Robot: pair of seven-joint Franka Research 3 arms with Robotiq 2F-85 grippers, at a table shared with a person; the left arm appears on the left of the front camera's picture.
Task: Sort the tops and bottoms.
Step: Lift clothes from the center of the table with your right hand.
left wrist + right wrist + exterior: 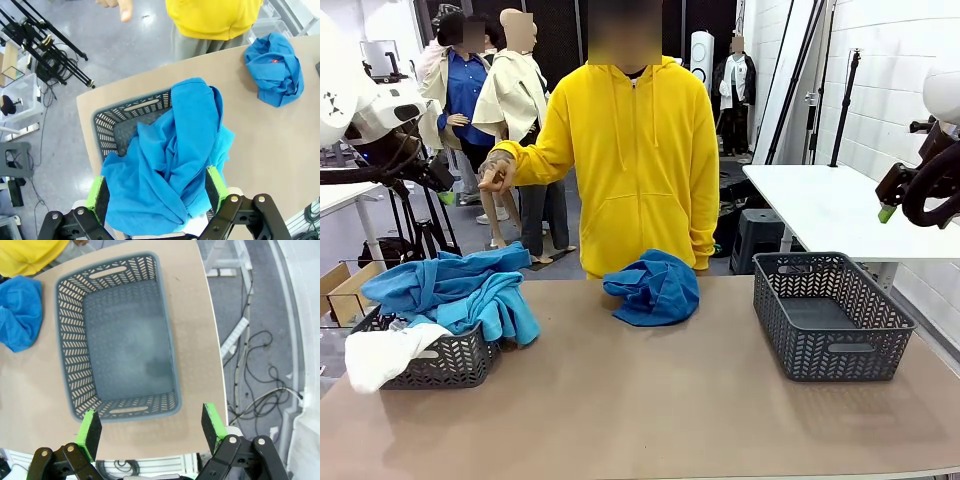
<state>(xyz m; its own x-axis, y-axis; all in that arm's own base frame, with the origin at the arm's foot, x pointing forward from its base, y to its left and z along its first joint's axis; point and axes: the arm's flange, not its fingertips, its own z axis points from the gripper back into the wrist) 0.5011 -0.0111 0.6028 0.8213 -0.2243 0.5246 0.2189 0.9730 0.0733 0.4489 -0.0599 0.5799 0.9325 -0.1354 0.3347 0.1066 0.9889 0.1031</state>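
Observation:
A crumpled blue garment [653, 288] [275, 70] [19, 315] lies at the table's far middle, in front of a person in a yellow hoodie [635, 150]. At the left, a grey basket [450, 365] [107, 125] holds heaped blue clothes [460, 290] [175, 160] and a white garment [385, 355] spilling over its front corner. The grey basket [830, 350] [67, 330] on the right is empty. My left gripper [156, 192] hangs open high above the left basket. Over the near end of the right basket, my right gripper [152, 426] is open and high too; its green pad [887, 212] shows.
The person's hand [497, 175] is raised beside them, off the table. A white table [820, 205] stands behind at the right, tripod legs [55, 50] on the floor at the left. Cables [260, 355] lie past the table's right edge.

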